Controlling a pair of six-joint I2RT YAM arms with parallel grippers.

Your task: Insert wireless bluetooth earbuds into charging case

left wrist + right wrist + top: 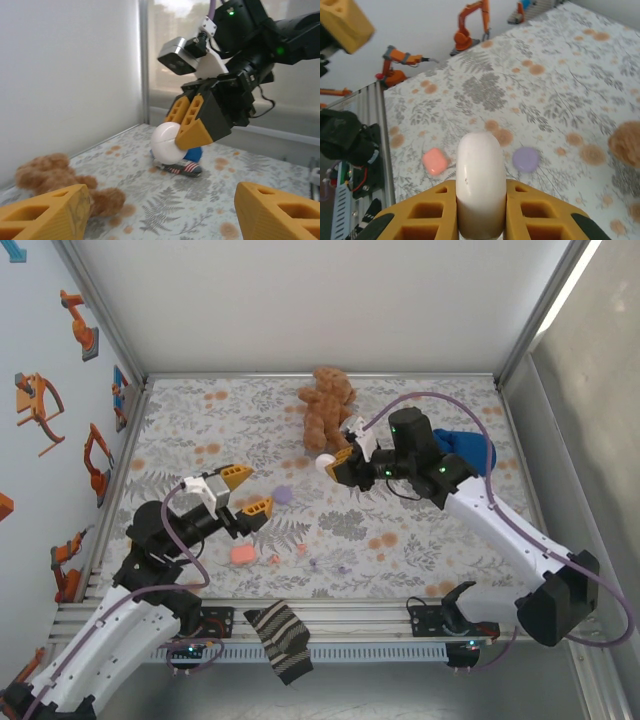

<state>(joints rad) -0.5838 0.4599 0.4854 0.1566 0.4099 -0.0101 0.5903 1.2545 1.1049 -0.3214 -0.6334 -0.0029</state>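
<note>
Case (242, 554) lies on the table (420, 540) by the left arm, apparently shut. Earbuds (272, 559) lie loose just right of it; none seated. Left gripper (247, 491) is spread wide, empty, near the case. Right gripper (333, 461) is clenched on a white disc (479, 185), well away. Judgement: insertion not yet begun.

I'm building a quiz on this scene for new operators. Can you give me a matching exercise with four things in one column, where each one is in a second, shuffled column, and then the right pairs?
Things
1. flat round white disc
2. flat round purple disc
3. small salmon-pink plastic case
4. brown plush teddy bear

Places
A. on the floral table cover, on the near side of the open left gripper
B. toward the far edge of the table
C. clamped edge-on in the right gripper
D. flat on the cover, between the two grippers

Pairs: 1-C, 2-D, 3-A, 4-B
</note>
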